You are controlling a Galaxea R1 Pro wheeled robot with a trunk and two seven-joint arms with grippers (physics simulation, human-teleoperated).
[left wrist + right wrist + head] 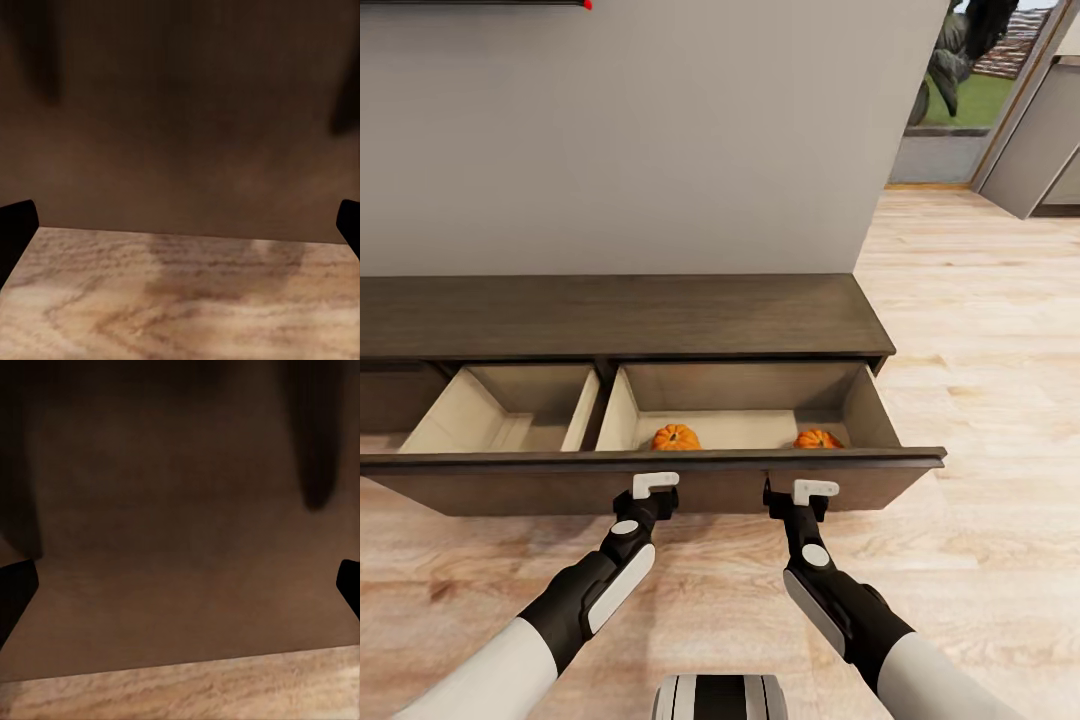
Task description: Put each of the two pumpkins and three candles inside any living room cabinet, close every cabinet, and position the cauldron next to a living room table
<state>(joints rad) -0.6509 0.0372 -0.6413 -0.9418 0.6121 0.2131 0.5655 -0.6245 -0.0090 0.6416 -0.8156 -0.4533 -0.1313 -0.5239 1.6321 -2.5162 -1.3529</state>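
Two pumpkins (pixel 676 437) (pixel 817 439) lie in one open cabinet (pixel 660 318) drawer; left gripper (pixel 656 487) and right gripper (pixel 812 491) spread apart.

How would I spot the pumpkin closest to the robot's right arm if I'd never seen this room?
Find the long dark brown wooden cabinet against the grey wall, then its open drawer with two pale compartments. In the right compartment sit two small orange ribbed pumpkins; yours is the right-hand pumpkin, nearer the drawer's right wall, just beyond the right end effector.
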